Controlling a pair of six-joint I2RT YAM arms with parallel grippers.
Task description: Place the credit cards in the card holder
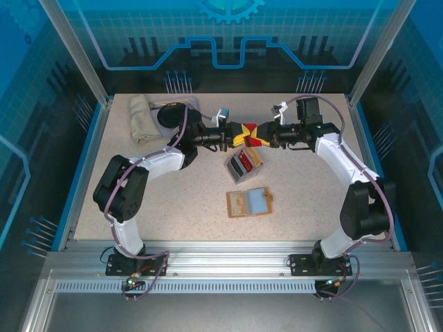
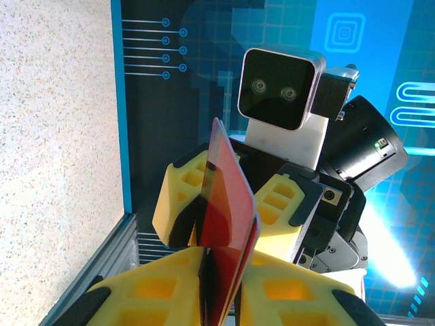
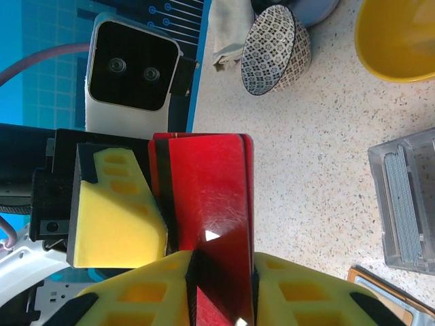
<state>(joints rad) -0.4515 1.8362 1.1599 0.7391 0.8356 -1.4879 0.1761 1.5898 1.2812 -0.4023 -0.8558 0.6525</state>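
Tabletop [image 1: 173, 200], pale and speckled, spreads under both your arms. Your left gripper [image 1: 239, 135] and right gripper [image 1: 261, 135] meet nose to nose above its middle. Nearer you, the card holder [image 1: 249, 202] lies open and flat, well apart from them. A grey tray [image 1: 239, 169] stands between. Smallest, the red card [image 1: 250, 133] hangs on edge in the air, and both grippers' yellow pads [image 3: 115, 210] are part open around it from opposite sides.
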